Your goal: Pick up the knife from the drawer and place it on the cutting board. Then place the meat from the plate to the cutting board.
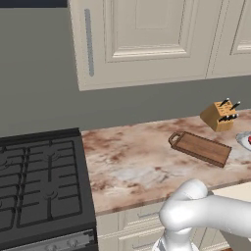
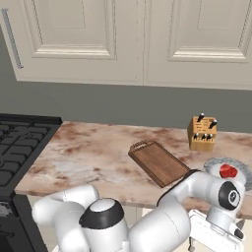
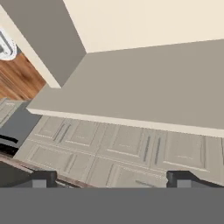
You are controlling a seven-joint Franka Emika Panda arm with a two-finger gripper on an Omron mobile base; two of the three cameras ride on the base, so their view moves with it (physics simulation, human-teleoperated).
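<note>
The counter looks like polished marble, mottled rust-brown and cream. On it, the cutting board is dark, matt wood with visible grain, and the knife block near the back edge is paler tan wood. The plate reads as ridged, pale grey ceramic. The cabinet doors are matt cream with a brushed metal handle. The stove is matt black.

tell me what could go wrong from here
The arm's elbow hangs close by the plate and meat; a swing might knock them. The block stands close behind the board, so a knife set down there might clip it. The open tool is low by the cabinet fronts and may bump them.
</note>
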